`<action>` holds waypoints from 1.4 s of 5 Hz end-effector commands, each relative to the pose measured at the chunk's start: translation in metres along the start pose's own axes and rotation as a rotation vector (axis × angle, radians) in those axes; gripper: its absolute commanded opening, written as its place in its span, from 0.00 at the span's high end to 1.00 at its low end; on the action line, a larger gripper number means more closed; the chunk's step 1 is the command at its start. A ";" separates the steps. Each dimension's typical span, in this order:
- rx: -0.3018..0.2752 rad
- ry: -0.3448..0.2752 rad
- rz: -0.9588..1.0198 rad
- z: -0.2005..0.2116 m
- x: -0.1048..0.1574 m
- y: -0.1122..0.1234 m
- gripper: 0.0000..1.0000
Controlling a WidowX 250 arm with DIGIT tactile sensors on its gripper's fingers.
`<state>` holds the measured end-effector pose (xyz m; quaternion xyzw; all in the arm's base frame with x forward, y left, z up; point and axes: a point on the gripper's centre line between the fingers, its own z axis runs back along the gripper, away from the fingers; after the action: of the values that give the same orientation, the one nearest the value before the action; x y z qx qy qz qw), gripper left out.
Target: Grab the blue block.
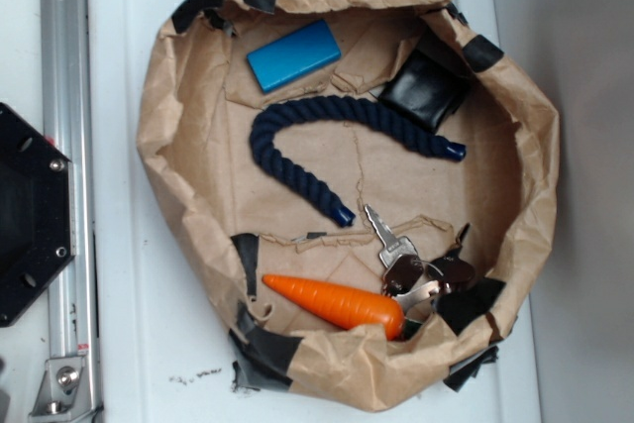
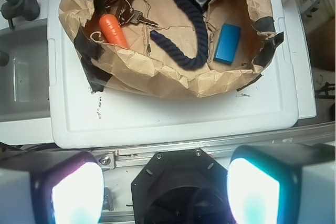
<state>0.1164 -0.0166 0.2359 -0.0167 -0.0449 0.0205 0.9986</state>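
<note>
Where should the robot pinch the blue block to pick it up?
Probably from straight above, fingers across the two long sides of the blue block, near its middle. It lies flat on the paper, apart from the rope and black pouch, so both long sides look free.

Probably lab: aluminium rail, black mount
</note>
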 end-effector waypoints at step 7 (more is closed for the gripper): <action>0.082 -0.026 0.528 -0.122 0.105 0.070 0.00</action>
<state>0.2272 0.0395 0.1086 0.0096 -0.0259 0.2648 0.9639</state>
